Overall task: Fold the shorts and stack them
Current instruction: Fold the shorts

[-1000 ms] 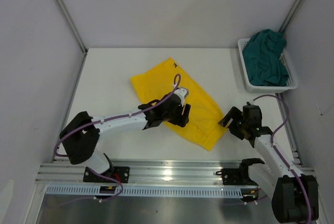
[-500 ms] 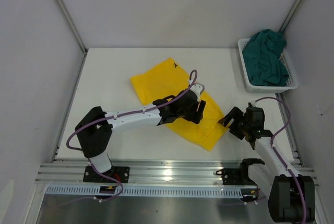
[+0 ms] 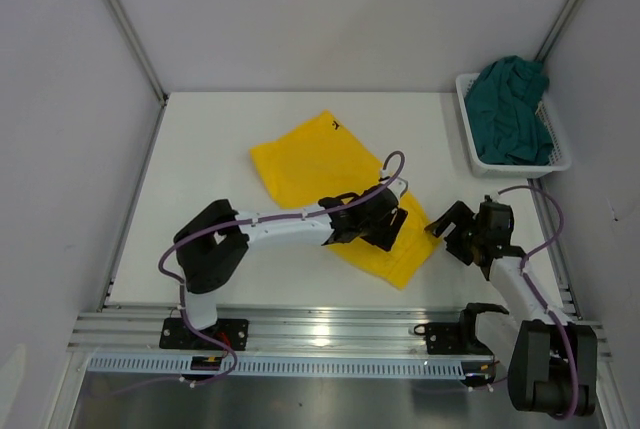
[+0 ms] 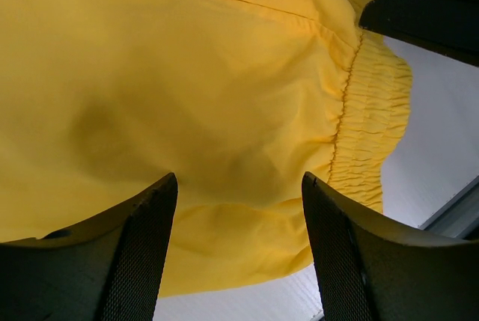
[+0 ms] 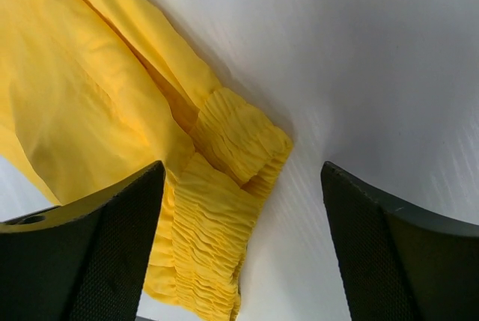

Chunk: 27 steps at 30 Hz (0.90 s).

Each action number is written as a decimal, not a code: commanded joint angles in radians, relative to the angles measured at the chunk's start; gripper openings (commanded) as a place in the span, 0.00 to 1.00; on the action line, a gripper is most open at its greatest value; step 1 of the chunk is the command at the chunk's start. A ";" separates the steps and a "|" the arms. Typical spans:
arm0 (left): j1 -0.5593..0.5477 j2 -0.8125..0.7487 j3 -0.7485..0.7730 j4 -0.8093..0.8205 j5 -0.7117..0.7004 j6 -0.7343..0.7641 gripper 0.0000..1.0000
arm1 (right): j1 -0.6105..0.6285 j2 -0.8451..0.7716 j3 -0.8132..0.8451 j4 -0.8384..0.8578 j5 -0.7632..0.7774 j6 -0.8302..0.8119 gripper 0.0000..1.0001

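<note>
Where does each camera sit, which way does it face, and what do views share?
Top external: above and behind the arm bases, looking down on the table; both arms show, left pincer over the yellow shorts, right pincer beside them.
Left wrist: on the left arm, looking down past its own fingers at yellow fabric and waistband.
Right wrist: on the right arm, facing the waistband corner and bare table between its own fingers.
Shared: all three show the yellow shorts; both wrist views the waistband.

Yellow shorts [image 3: 300, 154], middle probably under left gripper [image 3: 391, 228]
</note>
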 commanded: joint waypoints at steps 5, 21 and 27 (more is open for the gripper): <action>-0.016 0.072 0.087 -0.050 -0.068 0.002 0.70 | -0.066 0.156 0.058 0.184 -0.129 -0.052 0.90; -0.018 0.175 0.141 -0.099 -0.093 -0.010 0.69 | -0.092 0.264 0.050 0.166 -0.277 -0.059 0.88; -0.018 0.195 0.154 -0.114 -0.108 -0.010 0.69 | -0.092 0.187 0.029 0.064 -0.313 -0.115 0.86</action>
